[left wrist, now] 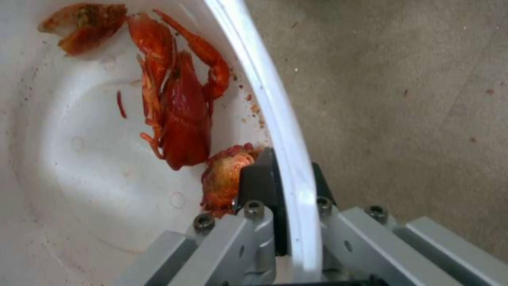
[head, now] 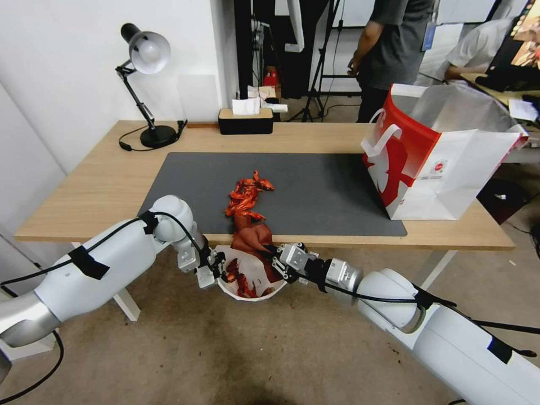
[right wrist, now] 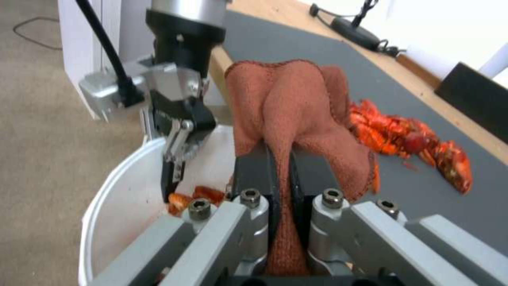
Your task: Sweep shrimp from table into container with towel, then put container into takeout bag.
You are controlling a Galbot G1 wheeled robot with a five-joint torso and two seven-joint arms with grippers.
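The shrimp lie in a red-orange trail on the dark mat of the table, reaching toward its near edge. The rust-red towel hangs over that edge, and my right gripper is shut on it. Just below the edge, my left gripper holds the white container, shut on its rim. A few shrimp lie inside the container. The red and white takeout bag stands open at the table's right end.
A black desk lamp and a black tissue box stand along the table's far edge. Bare floor lies under the container. People and equipment are in the room behind.
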